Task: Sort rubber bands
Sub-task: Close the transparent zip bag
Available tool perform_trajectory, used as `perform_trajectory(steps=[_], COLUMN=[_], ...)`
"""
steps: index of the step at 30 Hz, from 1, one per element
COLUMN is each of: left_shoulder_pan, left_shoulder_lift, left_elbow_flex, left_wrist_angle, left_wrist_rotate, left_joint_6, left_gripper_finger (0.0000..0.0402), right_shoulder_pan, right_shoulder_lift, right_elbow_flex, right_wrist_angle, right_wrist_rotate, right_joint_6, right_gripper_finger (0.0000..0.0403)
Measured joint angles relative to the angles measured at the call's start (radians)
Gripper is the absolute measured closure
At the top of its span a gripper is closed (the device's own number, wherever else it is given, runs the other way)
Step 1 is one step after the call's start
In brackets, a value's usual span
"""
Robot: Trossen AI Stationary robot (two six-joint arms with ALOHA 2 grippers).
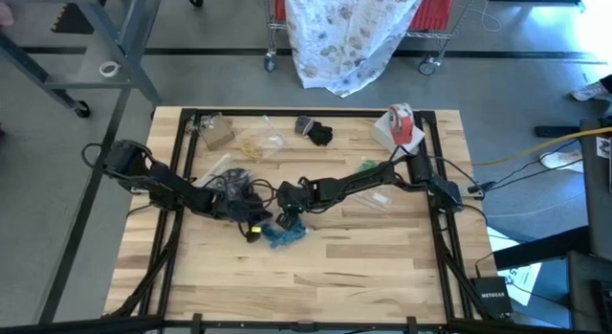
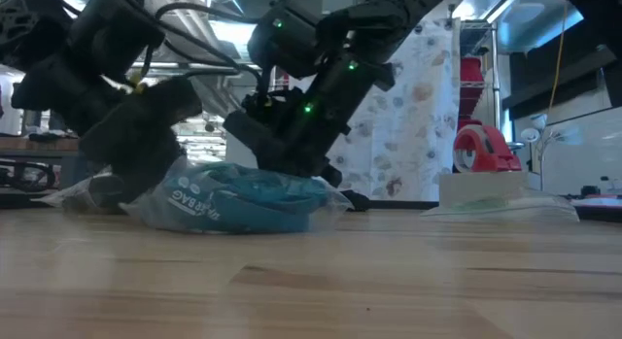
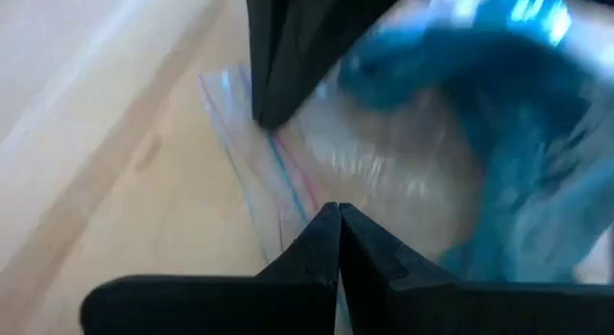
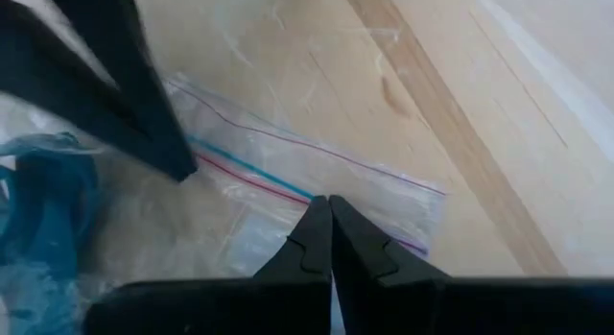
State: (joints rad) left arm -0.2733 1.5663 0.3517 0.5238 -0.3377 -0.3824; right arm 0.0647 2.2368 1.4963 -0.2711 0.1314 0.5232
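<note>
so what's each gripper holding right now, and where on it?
Both pinch the clear bag of teal bands near its zip edge: left gripper, right gripper.

Grey floor (image 1: 57, 219) is stretching around the wooden table (image 1: 316, 277). A wire cart (image 1: 435, 28) is standing beyond it, a floral cloth (image 1: 349, 33) hanging down, bright ceiling lights (image 2: 228, 33) glaring overhead.

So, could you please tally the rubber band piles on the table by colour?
teal pile: 1, in the clear bag that the left gripper and the right gripper pinch
green pile: 1
black pile: 1
tan pile: 1
Total: 4
</note>
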Motion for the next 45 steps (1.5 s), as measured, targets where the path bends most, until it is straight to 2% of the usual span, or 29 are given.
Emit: perform_trajectory(steps=[7,17,24,30,45], left_shoulder_pan=[0.015,0.041,0.032,-0.026,-0.148], left_shoulder_lift=[-0.024,0.061,0.061,0.049,-0.046], left_elbow_flex=[0.006,0.009,0.014,0.014,0.010], left_wrist_angle=[0.058,0.023,-0.061,-0.110,-0.279], left_wrist_rotate=[-0.004,-0.009,-0.018,-0.044,-0.024], left_joint_6=[0.069,0.103,0.094,0.030,-0.094], left_gripper_finger=[0.0401,0.0402,0.0401,0.0401,0.0402], right_shoulder_pan=[0.000,0.000,0.000,0.000,-0.005], right_shoulder_lift=[0.002,0.003,0.003,0.002,0.002], right_elbow_flex=[-0.001,-0.002,-0.002,0.000,0.000], right_wrist_angle=[-0.002,-0.003,-0.010,-0.036,-0.066], right_wrist_rotate=[-0.004,-0.008,-0.007,0.015,0.010], right_joint_6=[0.002,0.003,0.003,0.017,0.022], right_gripper_finger=[0.0403,0.0403,0.0403,0.0403,0.0403])
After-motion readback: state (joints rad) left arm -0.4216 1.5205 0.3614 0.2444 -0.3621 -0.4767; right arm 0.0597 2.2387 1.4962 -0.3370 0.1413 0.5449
